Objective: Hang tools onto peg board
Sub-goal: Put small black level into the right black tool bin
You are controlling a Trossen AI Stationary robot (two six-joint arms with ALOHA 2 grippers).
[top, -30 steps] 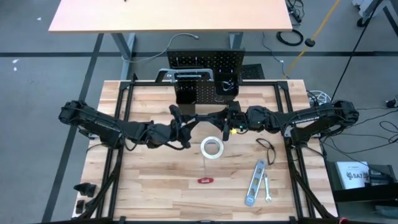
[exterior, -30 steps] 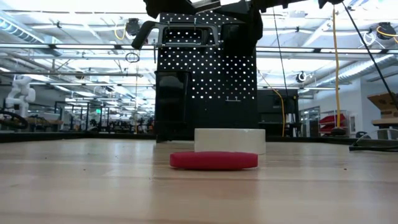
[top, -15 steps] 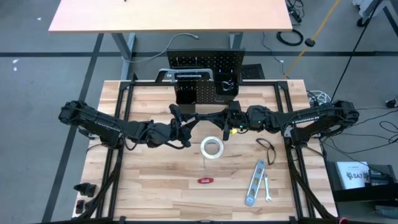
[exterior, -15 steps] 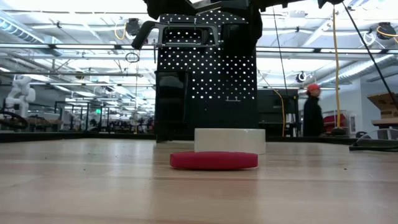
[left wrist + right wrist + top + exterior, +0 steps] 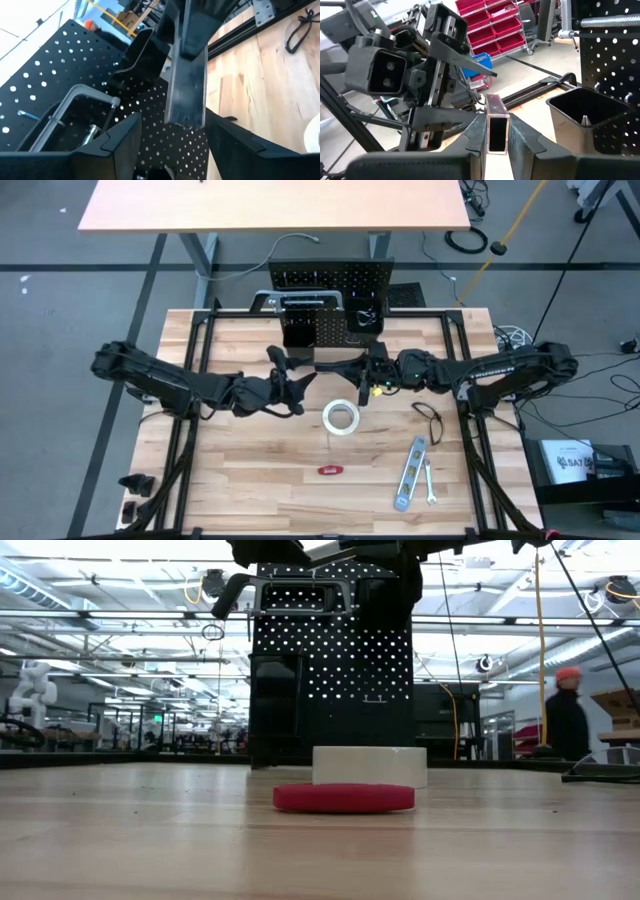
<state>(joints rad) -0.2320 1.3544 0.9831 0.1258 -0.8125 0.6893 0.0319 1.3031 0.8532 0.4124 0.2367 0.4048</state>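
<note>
1. The right gripper [image 5: 496,121] is pinched narrow on the end of a grey rectangular metal bar [image 5: 496,134], one finger flat against each side. It hangs above the middle of the table, in front of the peg board.
2. The left gripper [image 5: 175,127] faces it from the other side. Its fingers [image 5: 117,142] are spread wide to either side of the same bar's far end and are not pressing on it.
3. In the high view the bar [image 5: 335,364] runs level between the two grippers, in the air and close in front of the upright black perforated metal peg board [image 5: 340,278].
4. Two black box-shaped bins [image 5: 300,330] hang on the board's face, and a silver hacksaw with a dark handle [image 5: 272,301] hangs near its top.
5. On the pale wooden tabletop [image 5: 240,470], a white tape roll [image 5: 340,418] lies just below the grippers, and a small red-handled tool [image 5: 330,470] lies nearer the front edge.
6. To the right lie black-framed glasses [image 5: 430,420], a silver level [image 5: 410,473] and, beside it, a small wrench [image 5: 430,483].
7. In the low view a person [image 5: 568,720] is in the room behind the table.
</note>
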